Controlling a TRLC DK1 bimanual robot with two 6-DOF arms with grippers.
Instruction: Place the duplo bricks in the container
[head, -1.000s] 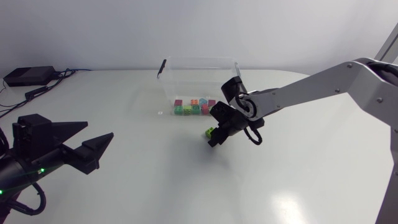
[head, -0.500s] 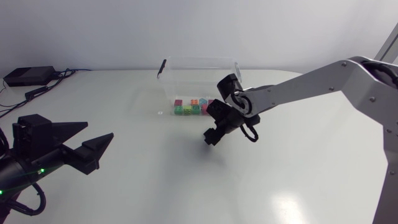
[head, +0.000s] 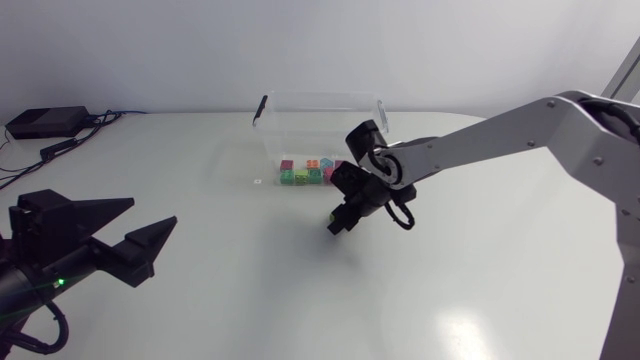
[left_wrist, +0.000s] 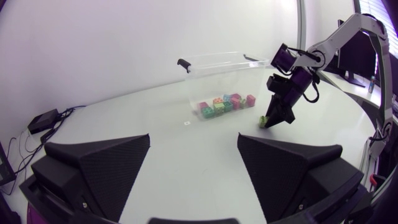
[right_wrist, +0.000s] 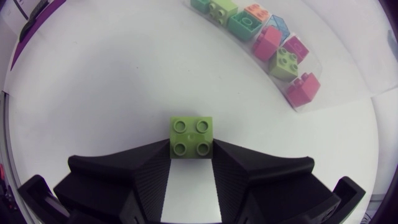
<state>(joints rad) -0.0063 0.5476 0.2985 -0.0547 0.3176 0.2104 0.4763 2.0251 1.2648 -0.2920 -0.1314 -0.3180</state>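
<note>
Duplo brick, green (right_wrist: 191, 137): clamped between both fingers of right gripper (head: 337, 224), low at table (head: 250, 290), just short of clear container (head: 270, 125). Looks like the grasp step; next calls for lifting over the near wall and letting go. Left gripper (left_wrist: 193, 140) spread wide, well apart.

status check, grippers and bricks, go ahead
Right gripper shut on green brick, down low just short of container. Left gripper open, empty. Other bricks already inside. Nothing between green brick and container.
</note>
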